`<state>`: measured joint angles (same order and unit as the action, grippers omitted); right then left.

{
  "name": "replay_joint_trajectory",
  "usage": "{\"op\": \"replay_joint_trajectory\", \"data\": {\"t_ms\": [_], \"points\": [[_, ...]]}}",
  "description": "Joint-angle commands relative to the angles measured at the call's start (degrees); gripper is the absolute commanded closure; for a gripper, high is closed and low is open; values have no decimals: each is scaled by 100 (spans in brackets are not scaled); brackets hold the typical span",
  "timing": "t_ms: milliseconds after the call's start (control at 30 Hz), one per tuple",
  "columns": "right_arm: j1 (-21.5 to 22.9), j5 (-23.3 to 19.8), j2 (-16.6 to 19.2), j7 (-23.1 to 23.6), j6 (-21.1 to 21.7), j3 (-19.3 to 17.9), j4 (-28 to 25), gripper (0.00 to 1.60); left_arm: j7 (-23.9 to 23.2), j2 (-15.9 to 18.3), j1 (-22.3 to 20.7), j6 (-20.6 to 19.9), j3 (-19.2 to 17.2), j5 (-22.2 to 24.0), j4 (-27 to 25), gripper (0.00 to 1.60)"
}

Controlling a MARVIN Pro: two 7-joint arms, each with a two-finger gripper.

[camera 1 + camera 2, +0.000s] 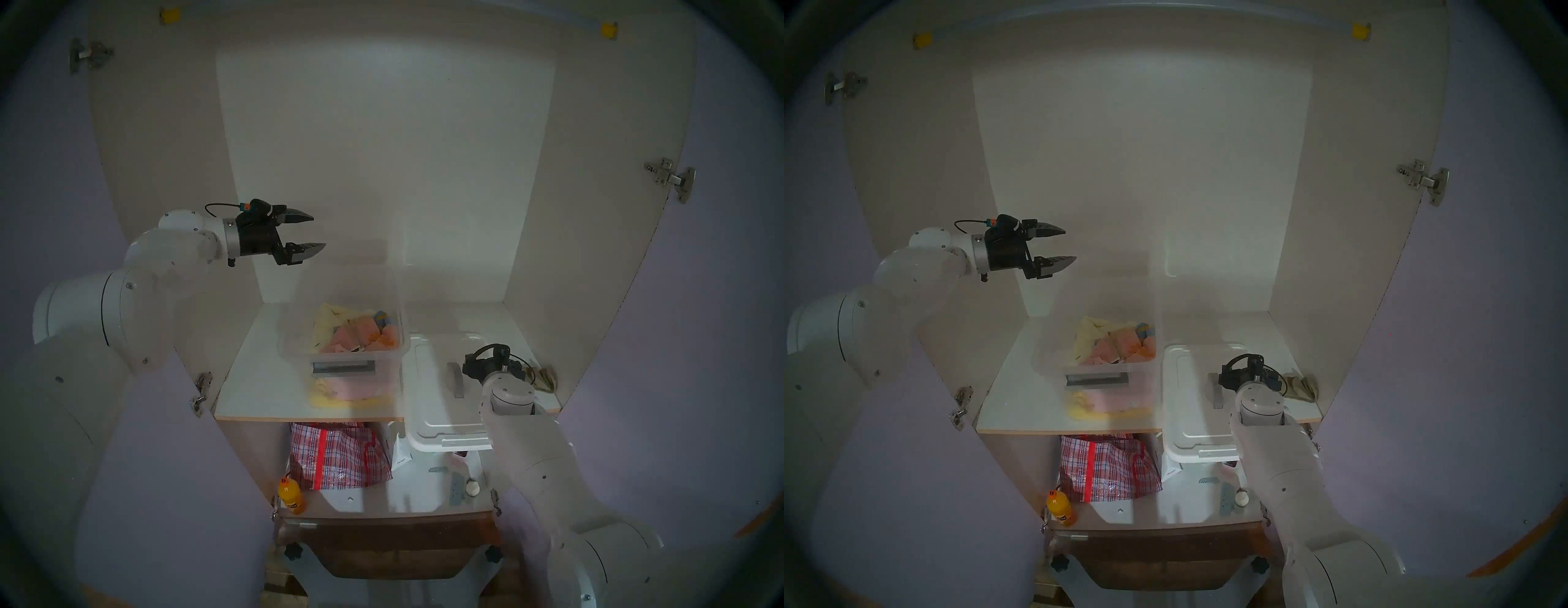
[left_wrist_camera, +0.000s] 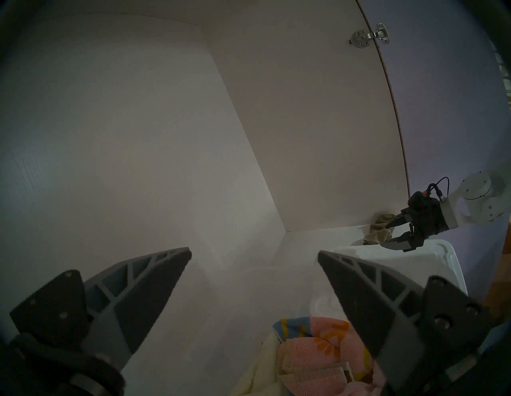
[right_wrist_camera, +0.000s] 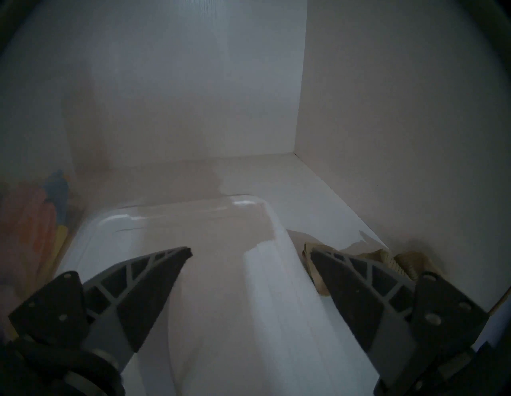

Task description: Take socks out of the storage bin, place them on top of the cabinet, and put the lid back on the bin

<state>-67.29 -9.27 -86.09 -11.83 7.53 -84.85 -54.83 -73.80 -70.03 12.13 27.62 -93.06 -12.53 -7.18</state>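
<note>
Right tool [image 3: 250,253], jaws spread and empty, hovers over the lid [image 3: 221,276] at lower right; a careless grab could snag the socks [image 3: 398,258] lying just beside it.

In the head views, lower right of centre, the right arm's wrist covers the right claw [image 1: 488,365] and part of the lid [image 1: 437,407]. The socks [image 1: 545,377] peek out beside it, too small to read. In the right wrist view a finger [image 3: 359,290] hides part of the socks [image 3: 398,260], and the cloth at left, perhaps in the storage bin [image 3: 33,221], is blurred.
</note>
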Motion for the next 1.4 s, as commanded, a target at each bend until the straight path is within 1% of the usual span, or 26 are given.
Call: {"op": "replay_joint_trajectory", "data": {"t_ms": [0,567,1067,1367], "points": [[166,2,-38,35,-1,29,-62,0,-10,-17,-185,49,-69,69,-111,0],[195,-40,-322,313,131,309,341,0,-9,-24,-144,144,-160,66,-111,0],[412,-57,-232,454,265,329,748,0,-8,-29,-114,215,-233,62,-109,0],[488,-72,-253,533,299,336,1009,0,-7,-32,-93,259,-275,59,-108,0]]}}
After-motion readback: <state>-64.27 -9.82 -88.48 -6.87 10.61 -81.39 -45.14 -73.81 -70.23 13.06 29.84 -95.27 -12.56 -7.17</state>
